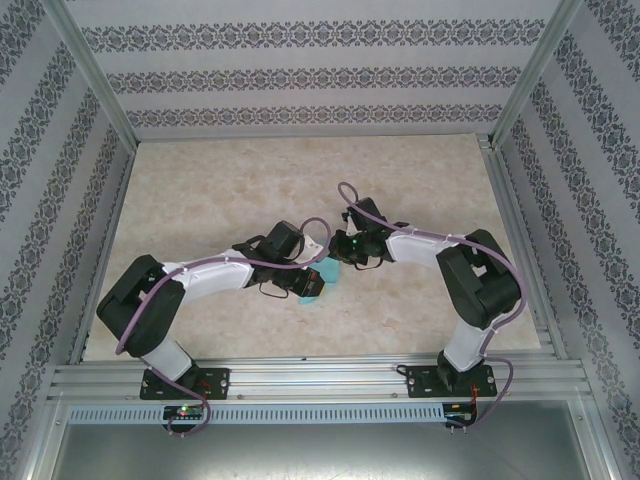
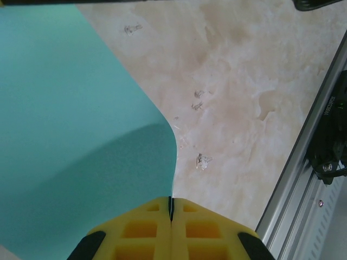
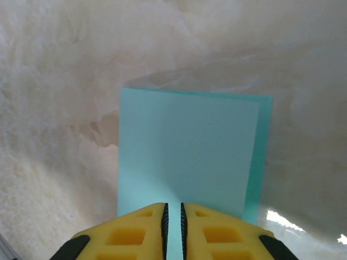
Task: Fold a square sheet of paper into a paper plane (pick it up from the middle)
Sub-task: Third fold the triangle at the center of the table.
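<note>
Over the desk, the teal paper hangs pinched from two sides — left pincer clamped on its edge, right pincer narrow and, we think, gripping. Pull unevenly, we fear, and it tears — or creases crooked.

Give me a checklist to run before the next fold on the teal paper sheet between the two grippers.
1. Left gripper clamped on the edge of the thin teal paper sheet: ok.
2. Right gripper gripping the sheet: cannot tell; a narrow slit remains between its jaws, with teal showing through.
3. Folded layers lined up: not ok; a darker strip sticks out along the right side in the right wrist view.
4. Sheet lying flat: not ok; it bows near the left gripper.
5. Sheet lifted off the beige marbled tabletop: cannot tell.
</note>
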You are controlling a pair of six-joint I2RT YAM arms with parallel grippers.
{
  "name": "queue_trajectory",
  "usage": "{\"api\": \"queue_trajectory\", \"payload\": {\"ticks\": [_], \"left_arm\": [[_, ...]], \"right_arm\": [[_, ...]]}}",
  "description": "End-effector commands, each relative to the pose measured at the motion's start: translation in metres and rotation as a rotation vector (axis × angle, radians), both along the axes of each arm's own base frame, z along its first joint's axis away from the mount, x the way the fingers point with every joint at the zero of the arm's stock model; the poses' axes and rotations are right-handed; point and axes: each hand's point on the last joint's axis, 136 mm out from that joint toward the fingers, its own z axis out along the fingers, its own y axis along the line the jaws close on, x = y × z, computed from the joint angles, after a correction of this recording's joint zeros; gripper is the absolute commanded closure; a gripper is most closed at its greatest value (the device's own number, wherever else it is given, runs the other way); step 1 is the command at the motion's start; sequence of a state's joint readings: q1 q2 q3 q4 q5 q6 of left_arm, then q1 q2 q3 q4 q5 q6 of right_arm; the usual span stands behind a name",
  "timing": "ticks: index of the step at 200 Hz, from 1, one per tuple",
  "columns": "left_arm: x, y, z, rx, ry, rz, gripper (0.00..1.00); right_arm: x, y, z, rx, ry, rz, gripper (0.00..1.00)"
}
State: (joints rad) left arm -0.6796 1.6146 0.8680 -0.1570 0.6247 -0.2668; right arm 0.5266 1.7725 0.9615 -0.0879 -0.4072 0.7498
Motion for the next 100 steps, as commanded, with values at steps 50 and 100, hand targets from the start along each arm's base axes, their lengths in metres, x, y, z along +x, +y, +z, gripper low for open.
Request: {"api": "queue_trajectory", "payload": {"ticks": [50,100], "left_arm": [[0.013,0.002,0.001,0.008,0.024,0.028,0.98],[0.022,0.010,-0.011,0.069,0.057,0.070,0.97]], "right_arm": [[-0.007,-0.015,-0.038,-0.183,0.038,0.112,0.84],[-0.010,-0.022,-0.048,-0.239,0.034,0.146,0.84]]}}
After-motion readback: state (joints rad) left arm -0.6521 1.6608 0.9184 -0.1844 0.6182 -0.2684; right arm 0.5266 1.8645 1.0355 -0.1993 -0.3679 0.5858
